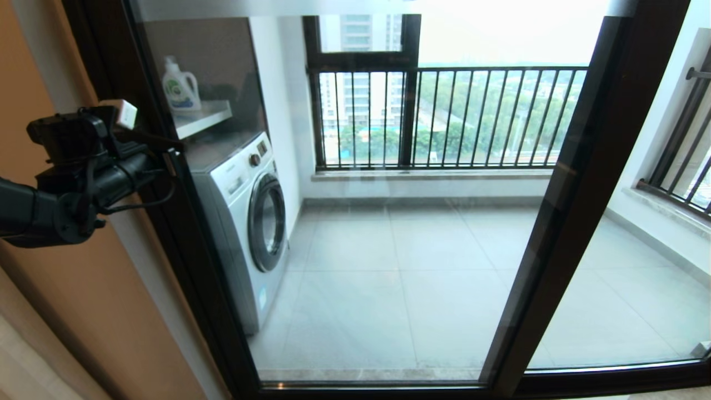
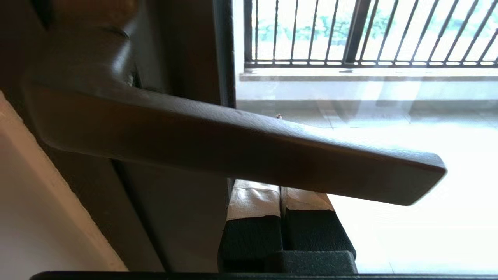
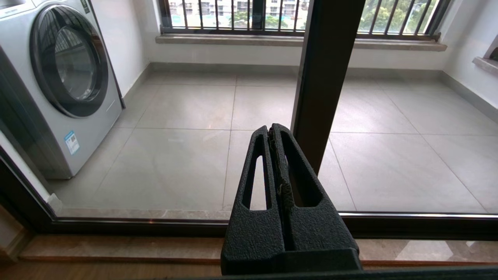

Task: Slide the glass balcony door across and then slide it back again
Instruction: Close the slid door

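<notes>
The glass balcony door (image 1: 400, 266) fills the head view, clear glass between dark brown stiles, and spans the doorway. My left gripper (image 1: 166, 155) reaches its left stile at mid height. In the left wrist view the dark lever handle (image 2: 233, 144) crosses in front of my left gripper (image 2: 280, 190), whose white-taped fingers (image 2: 253, 202) lie pressed together with their tips hidden behind the lever. My right gripper (image 3: 272, 130) is shut on nothing, low down, pointing at the door's bottom rail (image 3: 116, 223) near the middle stile (image 3: 327, 77). It does not show in the head view.
Behind the glass stand a white washing machine (image 1: 250, 222), a detergent bottle (image 1: 180, 86) on a shelf, and the black barred railing (image 1: 444, 116). A second dark-framed glass panel (image 1: 639, 278) sits to the right. An orange-brown wall (image 1: 83, 311) borders the left stile.
</notes>
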Available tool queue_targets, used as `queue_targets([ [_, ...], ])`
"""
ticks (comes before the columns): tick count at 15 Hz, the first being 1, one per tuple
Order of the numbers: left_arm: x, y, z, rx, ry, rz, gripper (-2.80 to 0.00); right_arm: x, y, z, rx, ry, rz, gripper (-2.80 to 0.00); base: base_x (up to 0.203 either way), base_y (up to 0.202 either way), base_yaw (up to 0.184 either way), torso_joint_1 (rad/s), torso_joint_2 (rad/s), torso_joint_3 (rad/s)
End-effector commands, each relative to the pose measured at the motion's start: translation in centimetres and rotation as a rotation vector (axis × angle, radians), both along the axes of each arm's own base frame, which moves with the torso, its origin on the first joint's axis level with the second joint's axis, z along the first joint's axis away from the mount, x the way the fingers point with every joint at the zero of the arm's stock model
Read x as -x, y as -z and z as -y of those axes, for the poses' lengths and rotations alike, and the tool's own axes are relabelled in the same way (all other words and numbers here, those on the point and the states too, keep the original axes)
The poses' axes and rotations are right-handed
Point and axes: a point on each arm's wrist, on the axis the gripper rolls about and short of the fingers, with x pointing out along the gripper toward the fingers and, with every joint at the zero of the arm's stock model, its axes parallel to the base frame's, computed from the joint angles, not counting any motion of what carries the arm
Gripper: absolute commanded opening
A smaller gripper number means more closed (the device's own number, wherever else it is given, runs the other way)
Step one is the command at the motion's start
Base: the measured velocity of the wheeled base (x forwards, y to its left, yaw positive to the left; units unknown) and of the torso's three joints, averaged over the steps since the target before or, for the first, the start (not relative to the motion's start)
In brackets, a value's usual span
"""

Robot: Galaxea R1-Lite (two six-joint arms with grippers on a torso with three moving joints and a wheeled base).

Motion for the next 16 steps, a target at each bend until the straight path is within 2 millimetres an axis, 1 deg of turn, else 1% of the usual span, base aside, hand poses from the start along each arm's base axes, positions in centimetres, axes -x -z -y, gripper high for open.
queue_targets([
  [1,-0.2,-1.0,0.6,-0.002,0.016,0.023,-2.80,-0.1,0.3,0.0,0.001,-0.001,-0.013,-2.80,0.000,0.000,0.000,0.000,0.00,0.000],
  [3,-0.1,-1.6,0.9,-0.004,0.020,0.039,-2.80,-0.1,0.3,0.0,0.001,-0.001,-0.013,-2.80,0.000,0.000,0.000,0.000,0.00,0.000],
  [6,0.5,-2.2,1.0,-0.004,0.023,0.042,-2.80,-0.1,0.3,0.0,0.001,-0.001,-0.013,-2.80,0.000,0.000,0.000,0.000,0.00,0.000],
  [8,1.3,-1.8,1.1,-0.001,0.023,0.017,-2.80,-0.1,0.3,0.0,0.001,-0.001,-0.013,-2.80,0.000,0.000,0.000,0.000,0.00,0.000],
  [9,2.3,-1.5,1.2,-0.002,0.028,-0.006,-2.80,-0.1,0.3,0.0,0.001,-0.001,-0.013,-2.80,0.000,0.000,0.000,0.000,0.00,0.000],
  [10,3.5,-1.0,1.3,-0.008,0.039,-0.033,-2.80,-0.1,0.3,0.0,0.001,-0.001,-0.013,-2.80,0.000,0.000,0.000,0.000,0.00,0.000],
  [11,5.1,-0.7,1.5,-0.016,0.062,-0.055,-2.80,-0.1,0.3,0.0,0.001,-0.001,-0.013,-2.80,0.000,0.000,0.000,0.000,0.00,0.000],
  [12,7.1,-0.8,1.8,-0.021,0.089,-0.061,-2.80,-0.1,0.3,0.0,0.001,-0.001,-0.013,-2.80,0.000,0.000,0.000,0.000,0.00,0.000],
  [16,15.1,-0.3,2.7,-0.021,0.133,-0.083,-2.80,-0.1,0.3,0.0,0.001,-0.001,-0.013,-2.80,0.000,0.000,0.000,0.000,0.00,0.000],
])
